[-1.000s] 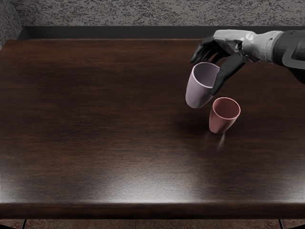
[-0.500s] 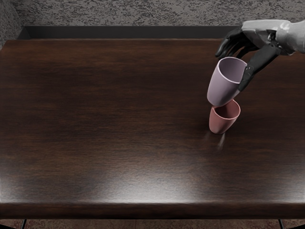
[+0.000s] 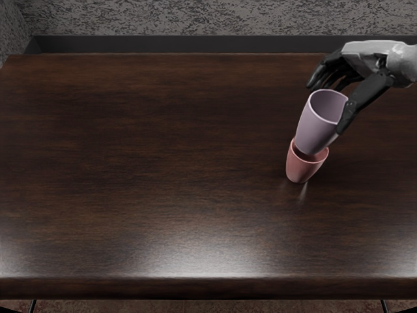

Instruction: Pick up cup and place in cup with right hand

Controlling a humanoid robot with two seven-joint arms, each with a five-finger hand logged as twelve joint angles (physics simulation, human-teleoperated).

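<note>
- Right hand [image 3: 370,60], gray and black, grasping the lilac cup [image 3: 316,129] from above and to its right.
- Pale wrist [image 3: 402,64] above and right of the cup.
- Dark fingers [image 3: 333,70] curved downward beyond the cup's far rim.
- Thumb [image 3: 365,98] slanting down against its right side.

A dark brown wooden table [image 3: 143,163] fills most of the view, its grain running from 9 to 3 o'clock. A pale sheen lies on its glossy top toward 6 o'clock, brightest near the front edge. At 12 o'clock, beyond the far edge, runs a plain dark gray band [image 3: 195,44], with a mottled gray surface [image 3: 195,17] above it. Reddish-brown speckled flooring [image 3: 208,306] shows at 6 o'clock; one thin black rod [image 3: 33,306] stands at 7, another [image 3: 384,306] at 5.
</note>
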